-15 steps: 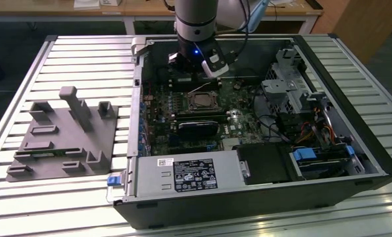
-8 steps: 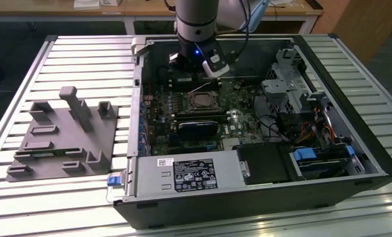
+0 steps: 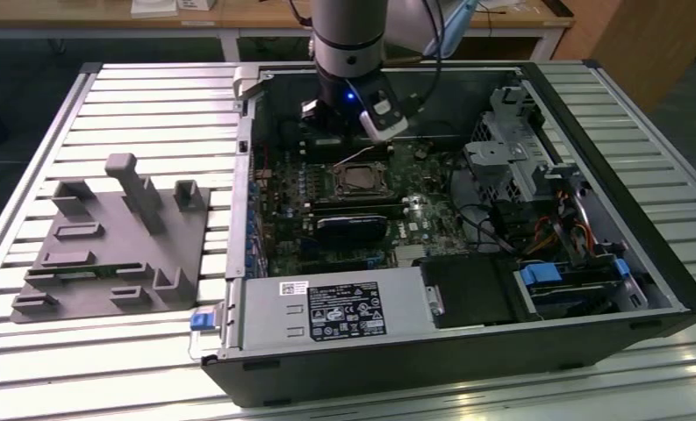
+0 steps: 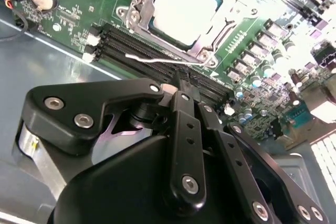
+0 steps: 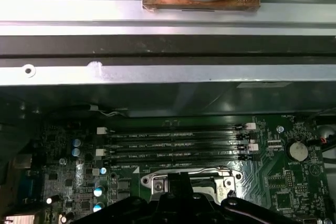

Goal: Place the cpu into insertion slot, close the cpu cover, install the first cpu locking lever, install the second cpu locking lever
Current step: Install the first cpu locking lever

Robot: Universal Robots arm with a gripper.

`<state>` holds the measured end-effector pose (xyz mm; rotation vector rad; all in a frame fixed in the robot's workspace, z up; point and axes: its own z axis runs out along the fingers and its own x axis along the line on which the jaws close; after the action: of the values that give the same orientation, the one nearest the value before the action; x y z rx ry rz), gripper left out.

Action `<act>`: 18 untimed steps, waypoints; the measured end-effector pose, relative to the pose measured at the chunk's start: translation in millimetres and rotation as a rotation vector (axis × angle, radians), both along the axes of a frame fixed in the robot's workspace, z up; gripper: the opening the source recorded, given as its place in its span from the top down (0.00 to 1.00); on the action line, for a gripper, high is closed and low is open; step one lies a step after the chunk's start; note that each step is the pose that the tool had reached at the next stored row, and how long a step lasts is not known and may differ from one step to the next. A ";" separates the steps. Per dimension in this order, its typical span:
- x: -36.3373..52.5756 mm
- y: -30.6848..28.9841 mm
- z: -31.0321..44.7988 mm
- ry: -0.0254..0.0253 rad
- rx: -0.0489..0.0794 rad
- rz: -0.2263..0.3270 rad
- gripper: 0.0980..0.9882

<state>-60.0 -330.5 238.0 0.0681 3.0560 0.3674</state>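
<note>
Inside the open PC case (image 3: pixel 441 373), pincer (image 4: pixel 177 85) hangs near the insertion slot (image 3: pixel 340 181), cpu cover (image 4: pixel 137 1) flat around the cpu (image 4: pixel 184 9), pincer shut on nothing, power supply label (image 3: pixel 345 311) unreadable

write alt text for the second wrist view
The black gripper hangs close over a green motherboard, just short of the insertion slot, where the silver cpu cover frames the pale cpu. A thin lever lies beside black memory slots.

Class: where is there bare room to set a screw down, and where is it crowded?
Bare slatted table lies beyond and before the grey fixture block, and along the computer case on the exterior view's right. Crowded: inside the case, with gripper near the insertion slot, cables, drive cage.
</note>
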 end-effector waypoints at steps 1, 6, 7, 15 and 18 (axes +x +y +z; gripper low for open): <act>0.8 0.1 -0.5 0.0000 -0.004 0.000 0.99; 6.1 0.3 -2.5 -0.0001 -0.024 -0.001 0.99; 7.2 0.4 -2.7 0.0000 -0.028 -0.001 0.99; 8.4 0.5 -3.8 -0.0037 -0.033 -0.001 0.99; 8.3 0.4 -6.1 -0.0087 -0.026 -0.001 0.99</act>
<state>-51.7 -330.2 231.8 0.0671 3.0512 0.3276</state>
